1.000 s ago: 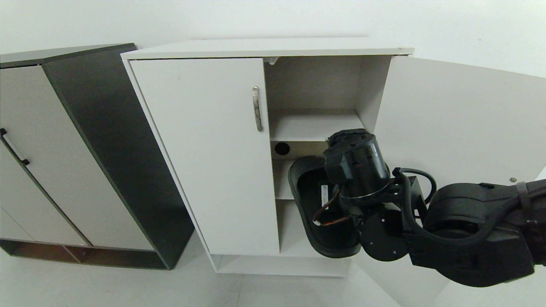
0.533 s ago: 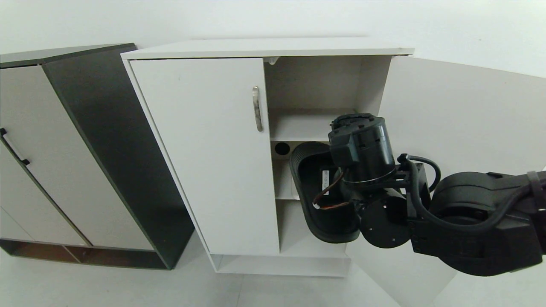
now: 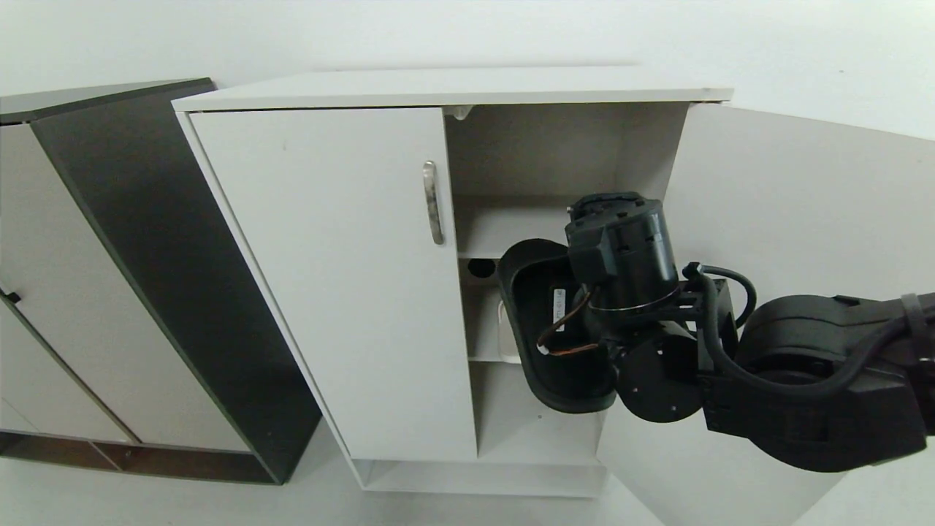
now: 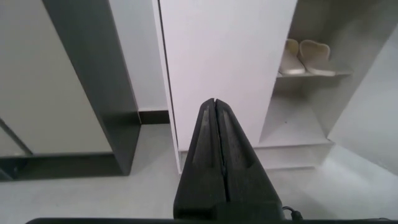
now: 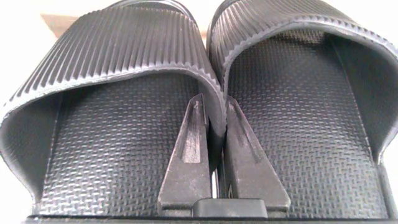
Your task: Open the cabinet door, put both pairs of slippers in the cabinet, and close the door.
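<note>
The right gripper [image 5: 214,107] holds the pair of black slippers [image 3: 544,329] by their upper bands: its jaws are closed narrowly on the two neighbouring band edges, pinched together where the slippers sit side by side. In the head view the pair hangs in front of the open right half of the white cabinet [image 3: 438,88], level with the middle compartment, heels hanging down. The right-hand door [image 3: 789,219] stands wide open and the left-hand door [image 3: 329,277] is closed. A pale pair of slippers [image 4: 305,56] already rests on a shelf inside. The left gripper [image 4: 215,112] hangs low in front of the cabinet with its jaws pressed together, holding nothing. The black slippers look like moulded rubber or foam (ribbed bands, a pebbled footbed), so they are probably light, bendy and fairly grippy rather than slick. One pinch carries both, so a knock against a shelf edge could tug a band free. Holding the doubled bands near their middle seems the soundest grip, since the soles are too broad for these jaws.
</note>
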Motion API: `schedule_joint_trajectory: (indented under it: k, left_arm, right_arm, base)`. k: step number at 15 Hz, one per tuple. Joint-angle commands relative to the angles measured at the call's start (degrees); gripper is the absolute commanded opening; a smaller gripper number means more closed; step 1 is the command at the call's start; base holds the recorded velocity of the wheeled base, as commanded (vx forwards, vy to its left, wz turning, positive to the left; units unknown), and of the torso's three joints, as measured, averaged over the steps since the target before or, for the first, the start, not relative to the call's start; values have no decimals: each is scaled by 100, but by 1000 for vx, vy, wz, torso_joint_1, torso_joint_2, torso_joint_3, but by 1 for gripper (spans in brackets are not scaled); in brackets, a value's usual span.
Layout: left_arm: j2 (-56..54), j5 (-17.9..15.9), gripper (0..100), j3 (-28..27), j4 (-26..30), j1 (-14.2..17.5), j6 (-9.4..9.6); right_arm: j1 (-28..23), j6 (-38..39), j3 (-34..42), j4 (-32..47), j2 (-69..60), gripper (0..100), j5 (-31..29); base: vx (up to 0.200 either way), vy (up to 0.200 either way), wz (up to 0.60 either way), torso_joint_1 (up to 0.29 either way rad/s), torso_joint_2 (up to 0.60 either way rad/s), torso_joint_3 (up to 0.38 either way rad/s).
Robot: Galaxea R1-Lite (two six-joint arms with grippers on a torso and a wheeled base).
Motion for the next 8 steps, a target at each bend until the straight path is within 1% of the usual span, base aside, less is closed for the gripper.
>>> schedule_joint_trajectory:
  k: [1,8]
  left_arm:
    - [7,1,0,0,0,1,1]
    - [7,1,0,0,0,1,-7]
  right_arm:
    - [6,-23,-28,-8,20,0,4]
    - [-12,-23,-19,-69,231,0,31]
  base:
    - [200,0,0,2,7,2]
    - [200,0,0,3,4,1]
